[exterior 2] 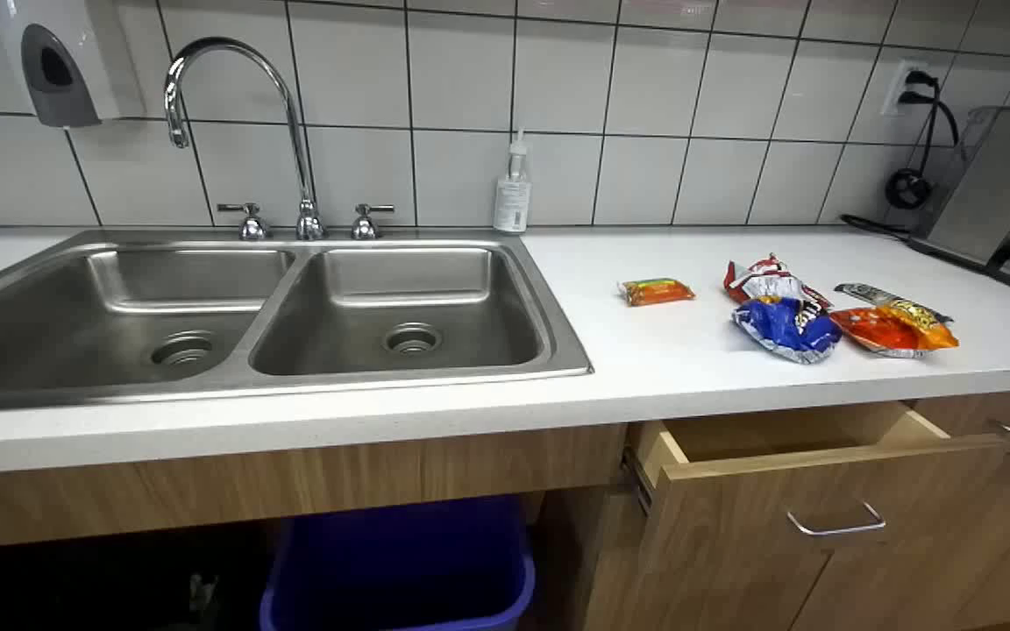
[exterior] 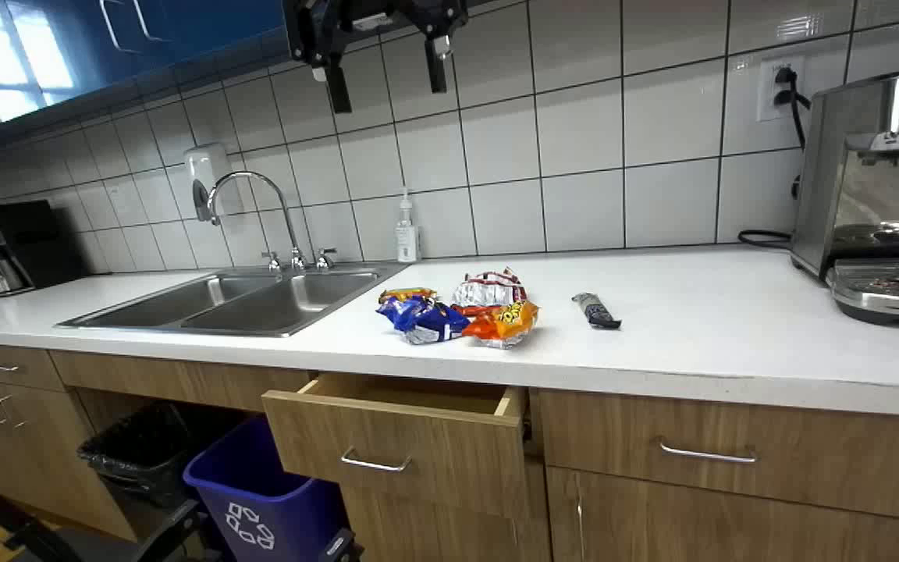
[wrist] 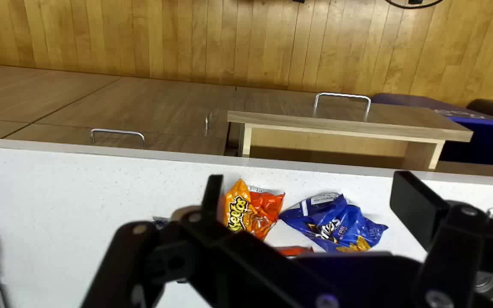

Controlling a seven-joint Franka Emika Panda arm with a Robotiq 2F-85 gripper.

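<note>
Light-brown wood-grain drawer (exterior: 449, 460): pulled partway out below the near edge of the white speckled counter (exterior: 699, 312)
Dark-blue plastic recycling bin (exterior: 293, 515): under the counter, left of the drawer
Crumpled blue foil Doritos bag (wrist: 336, 226): on the counter, near side
Orange-and-red foil Cheetos bag (wrist: 246, 211): just right of the Doritos
Slim grey-black wrapper (exterior: 596, 310): right of the bags
Crinkled red-and-silver bag (exterior 2: 772, 280): just behind those two bags
Small orange wrapped packet (exterior 2: 657, 291): left of the bags, apart from them in an exterior view
Black two-finger gripper (exterior: 388, 95): well above the counter, fingers spread wide, nothing held, touching nothing; in wrist view the Doritos bag shows between the fingers but far below
Double-bowl stainless steel sink (exterior 2: 563, 346): left of the bags
Boxy silver coffee machine (exterior: 828, 164): right side of the counter
Clear pump bottle with white label (exterior 2: 512, 202): far edge, at the white tile wall (exterior: 582, 117)
Hover: my read of the step, pre-grasp, all five packages lying on the counter
Descent: what the next move calls for; straight down over one package, fingers wide, clear of its neighbours; foil would likely crumple in the grip; which package, can't tell
</note>
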